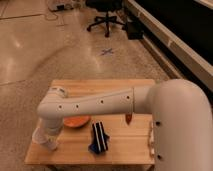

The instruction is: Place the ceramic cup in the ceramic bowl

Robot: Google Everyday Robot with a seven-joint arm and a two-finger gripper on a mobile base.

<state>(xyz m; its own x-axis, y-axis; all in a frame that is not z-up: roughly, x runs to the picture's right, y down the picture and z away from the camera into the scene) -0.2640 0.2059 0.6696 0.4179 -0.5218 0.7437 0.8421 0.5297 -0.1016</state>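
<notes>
The ceramic cup [41,137] is a small white round cup near the front left corner of the wooden table [120,150]. The ceramic bowl [76,121] is a shallow orange-brown dish just right of it, partly covered by my arm. My white arm reaches from the right across the table. The gripper [49,136] is shut, well above the table. The wrist hides whether it meets the cup.
A dark blue and black packet [98,137] lies right of the bowl. A small reddish-brown object [128,118] sits mid-table. A pale item [151,139] lies at the right edge. An office chair [106,15] stands on the floor beyond.
</notes>
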